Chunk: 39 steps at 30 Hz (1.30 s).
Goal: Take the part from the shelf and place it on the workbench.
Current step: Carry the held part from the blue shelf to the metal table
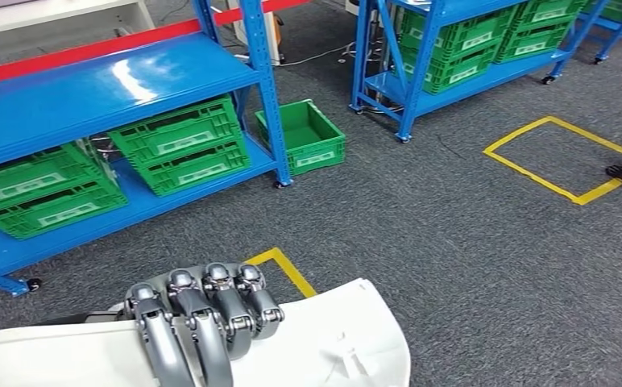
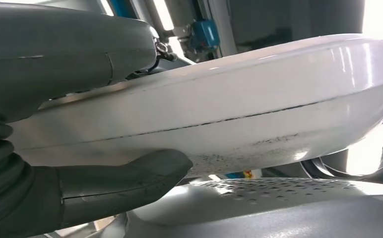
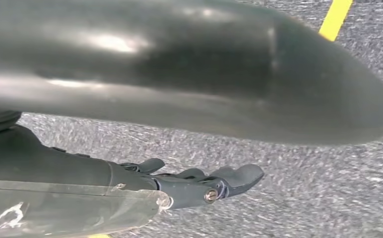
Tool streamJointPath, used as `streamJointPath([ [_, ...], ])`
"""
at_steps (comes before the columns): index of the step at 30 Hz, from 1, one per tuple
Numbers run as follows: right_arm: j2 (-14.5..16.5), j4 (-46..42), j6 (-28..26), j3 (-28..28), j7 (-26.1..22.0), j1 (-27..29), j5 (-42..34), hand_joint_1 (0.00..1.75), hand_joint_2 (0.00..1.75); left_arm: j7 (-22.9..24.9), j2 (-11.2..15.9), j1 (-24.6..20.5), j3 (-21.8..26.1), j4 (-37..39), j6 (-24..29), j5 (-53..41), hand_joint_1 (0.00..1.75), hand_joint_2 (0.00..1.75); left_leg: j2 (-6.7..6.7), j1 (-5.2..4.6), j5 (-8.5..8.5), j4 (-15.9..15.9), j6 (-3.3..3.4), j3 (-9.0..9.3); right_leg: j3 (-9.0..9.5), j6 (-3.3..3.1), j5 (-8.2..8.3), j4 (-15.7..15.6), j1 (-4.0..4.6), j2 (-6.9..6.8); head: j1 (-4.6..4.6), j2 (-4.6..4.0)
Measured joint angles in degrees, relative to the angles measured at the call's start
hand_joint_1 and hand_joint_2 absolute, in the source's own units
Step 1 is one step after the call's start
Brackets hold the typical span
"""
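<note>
Already off the shelf, the white part sits at the bottom of my head view, a broad, smooth, curved shell held low in front of the robot's body. My left hand grips it: the silver fingers curl over its upper face, and in the left wrist view the thick grey thumb presses up against its underside, so the shell's rim is pinched between thumb and fingers.

Judging by its glossy sheen and thin edge, I take the part to be a stiff, fairly light plastic cover, wide for its weight and probably slippery. Scuff marks run along its rim. A grip near one edge like this one could let the far end sag or swing, so I would want a deep hold with the thumb well under.

My right hand hangs beside the body over the grey carpet. Its dark fingers look loosely extended with nothing in them, though the blur makes me unsure how far apart they lie.

Ahead, the blue shelf carries green crates, with one more green crate on the floor beside it. Yellow tape marks a square on the carpet. I see no workbench from here.
</note>
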Motion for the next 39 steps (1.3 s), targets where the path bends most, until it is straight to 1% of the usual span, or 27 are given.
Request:
streamJointPath([
  [1,0.0,0.0,-0.1,0.0,0.3,0.0,0.2,0.0,0.0,0.0,0.0,0.0,0.0,0.0,-0.1,0.0,1.75,1.75,-0.29,0.0,1.86,-2.6,0.26,1.2,-0.06,0.09,0.15,0.0,-0.01,0.67,-0.01,0.0],
  [3,0.0,0.0,-0.2,0.0,0.6,-0.1,0.6,0.0,0.0,0.0,-0.1,-0.2,0.0,0.0,-0.3,-0.1,1.75,1.75,-2.09,-0.03,5.39,-10.3,0.9,5.15,-0.26,0.43,0.45,0.1,-0.01,1.91,-0.02,0.0],
  [5,0.0,0.0,-0.4,0.1,0.6,0.0,0.8,0.0,0.0,0.0,-0.1,-0.3,0.0,0.0,-0.4,-0.2,1.75,1.75,-3.49,-0.1,6.55,-15.1,1.14,7.52,-0.57,0.98,0.76,0.0,-0.04,2.78,-0.05,0.01],
  [7,-0.1,0.0,-0.6,0.1,0.6,0.3,0.8,0.0,0.0,0.0,-0.2,-0.3,0.0,0.0,-0.5,-0.3,1.75,1.75,-3.13,-0.21,6.83,-16.1,1.35,7.79,-0.86,1.74,1.18,-0.4,-0.22,3.48,-0.09,0.02],
  [8,-0.1,0.0,-0.7,0.1,0.7,0.4,0.8,0.0,0.0,0.0,-0.3,-0.3,0.0,0.0,-0.5,-0.3,1.75,1.75,-2.74,-0.2,7.17,-16.4,1.6,7.85,-1.07,2.0,1.18,-0.3,-0.28,3.27,-0.1,0.02],
  [9,-0.2,0.0,-0.7,0.1,0.9,0.5,0.7,0.0,0.0,0.0,-0.4,-0.3,0.0,0.0,-0.6,-0.3,1.75,1.75,-2.29,-0.13,7.49,-16.7,1.87,7.91,-1.53,2.2,0.63,0.4,-0.23,2.45,-0.04,0.02],
  [10,-0.3,0.0,-0.8,0.1,1.1,0.4,0.7,0.0,0.0,0.0,-0.6,-0.3,0.0,0.0,-0.6,-0.3,1.75,1.75,-1.74,-0.03,7.77,-16.9,2.06,7.92,-2.47,2.33,-0.64,2.4,-0.13,1.3,0.02,0.02],
  [12,-0.5,0.0,-0.9,0.1,1.3,0.1,0.4,0.0,0.0,0.0,-0.7,-0.1,0.0,0.0,-0.4,-0.3,1.75,1.75,-0.56,-0.01,7.9,-17.0,2.27,7.8,-5.52,2.62,-4.61,9.4,0.03,-0.98,0.12,0.01],
  [13,-0.6,0.0,-1.0,0.1,1.3,0.0,0.1,0.0,0.0,0.0,-0.6,-0.1,0.0,0.0,-0.3,-0.4,1.75,1.75,0.1,-0.02,7.91,-17.0,2.29,7.74,-7.0,2.83,-6.22,13.0,-0.02,-1.44,0.13,0.01],
  [14,-0.6,0.0,-1.2,0.0,1.3,0.0,-0.2,0.0,0.0,0.0,-0.6,0.0,0.0,0.0,0.0,-0.5,1.75,1.75,0.75,0.01,7.91,-17.0,2.27,7.7,-7.73,3.05,-6.9,15.1,-0.11,-1.73,0.12,0.01],
  [15,-0.7,0.0,-1.3,0.0,1.3,0.0,-0.5,0.0,0.0,0.0,-0.5,0.1,0.0,0.0,0.2,-0.7,1.75,1.75,1.34,0.06,7.9,-17.0,2.19,7.68,-7.39,3.27,-6.56,15.1,-0.26,-1.99,0.13,0.01],
  [16,-0.7,0.0,-1.3,0.0,1.4,0.0,-0.7,0.0,0.0,0.0,-0.4,0.1,0.0,0.1,0.4,-0.8,1.75,1.75,1.89,0.16,7.84,-16.9,2.01,7.69,-5.82,3.56,-5.29,12.8,-0.48,-2.45,0.12,0.02],
  [18,-0.8,0.0,-1.2,0.0,1.6,-0.2,-0.7,0.0,0.0,0.0,-0.3,0.0,0.0,0.2,0.7,-1.1,1.75,1.75,2.89,0.22,7.46,-16.5,1.28,7.65,-1.18,4.24,-2.54,5.2,-0.89,-4.42,0.19,0.02],
  [19,-0.8,0.0,-1.0,0.0,1.7,-0.4,-0.7,0.0,0.0,0.0,-0.2,-0.1,-0.1,0.3,0.7,-1.2,1.75,1.75,3.31,0.13,7.2,-16.2,0.88,7.6,0.44,4.13,-1.75,2.4,-1.0,-5.1,0.17,0.02],
  [20,-0.8,0.0,-0.9,0.0,1.7,-0.5,-0.6,0.0,0.0,0.0,-0.1,-0.1,-0.1,0.3,0.9,-1.3,1.75,1.75,3.69,-0.01,7.01,-16.0,0.56,7.58,1.17,3.75,-1.54,1.0,-1.02,-5.42,0.08,0.02],
  [23,-0.9,0.0,-0.6,0.0,1.8,-0.4,-0.4,0.0,0.0,0.0,0.0,-0.3,-0.4,0.4,1.5,-1.5,1.75,1.75,4.47,0.02,6.87,-15.9,-0.04,7.71,0.74,1.92,-1.46,0.8,-0.78,-3.97,-0.32,0.02],
  [24,-1.0,0.0,-0.6,0.0,1.8,-0.4,-0.3,0.0,0.0,0.0,0.0,-0.4,-0.5,0.4,1.7,-1.6,1.75,1.75,3.89,0.17,6.28,-15.3,-0.3,7.47,0.66,1.51,-1.37,0.8,-0.74,-3.5,-0.37,0.02],
  [26,-1.3,0.0,-0.6,0.0,1.8,-0.5,-0.3,0.0,0.0,0.0,0.1,-0.4,-0.6,0.4,2.0,-1.6,1.75,1.75,1.81,0.37,3.37,-10.7,-0.69,5.37,0.54,0.88,-1.19,0.7,-0.76,-2.52,-0.54,0.02],
  [28,-1.5,-0.1,-0.6,0.0,1.9,-0.6,-0.3,0.0,0.0,0.0,0.3,-0.3,-0.6,0.5,2.3,-1.5,1.75,1.75,0.4,0.39,0.0,-3.0,-0.66,1.38,0.31,0.53,-1.09,0.7,-0.62,-1.43,-0.73,0.02],
  [29,-1.5,-0.1,-0.5,0.0,1.9,-0.6,-0.3,0.0,0.0,0.0,0.4,-0.2,-0.6,0.5,2.3,-1.4,1.75,1.75,0.2,0.37,-0.59,-0.4,-0.5,-0.17,0.2,0.41,-1.05,0.7,-0.51,-0.82,-0.78,0.02],
  [30,-1.5,-0.1,-0.5,0.0,1.9,-0.6,-0.4,0.0,0.0,0.0,0.5,-0.2,-0.6,0.5,2.3,-1.3,1.75,1.75,0.06,0.33,-0.11,0.4,-0.23,-0.86,0.13,0.34,-0.99,0.7,-0.41,-0.17,-0.8,0.02],
  [31,-1.5,-0.1,-0.5,0.0,1.9,-0.5,-0.5,0.0,0.0,0.0,0.5,-0.2,-0.6,0.5,2.3,-1.1,1.75,1.75,-0.15,0.25,1.3,-0.8,0.14,-0.5,0.08,0.32,-0.92,0.7,-0.34,0.48,-0.79,0.02],
  [33,-1.5,-0.1,-0.5,0.0,1.9,-0.6,-1.1,0.0,0.0,0.0,0.5,-0.2,-0.6,0.5,1.9,-0.8,1.75,1.75,-1.78,-0.03,5.31,-7.7,1.07,2.75,0.01,0.51,-0.73,0.7,-0.37,1.79,-0.8,0.02],
  [34,-1.5,-0.1,-0.5,0.0,1.9,-0.6,-1.4,0.0,0.0,0.0,0.4,-0.2,-0.6,0.4,1.7,-0.6,1.75,1.75,-2.81,-0.11,6.55,-11.3,1.42,4.47,-0.1,0.71,-0.65,0.8,-0.37,2.38,-0.81,0.02],
  [36,-1.4,-0.1,-0.5,0.0,1.8,-0.6,-2.0,0.0,0.0,0.0,0.2,-0.2,-0.6,0.3,1.3,-0.5,1.75,1.75,-4.01,-0.28,7.32,-15.1,1.52,6.29,-0.4,1.31,-0.41,0.7,-0.49,3.28,-0.81,0.02],
  [38,-1.4,0.0,-0.5,0.0,1.8,-0.4,-2.2,0.0,0.0,0.0,0.0,-0.3,-0.6,0.3,1.0,-0.3,1.75,1.75,-3.28,-0.26,7.64,-16.0,1.45,6.55,-0.64,2.07,-0.07,0.2,-0.68,3.89,-0.8,0.02],
  [39,-1.3,0.0,-0.3,0.0,1.8,-0.3,-2.1,0.0,0.0,0.0,-0.2,-0.3,-0.6,0.3,0.8,-0.2,1.75,1.75,-2.89,-0.19,7.95,-16.5,1.6,6.68,-0.87,2.35,-0.29,0.5,-0.64,3.33,-0.76,0.02],
])
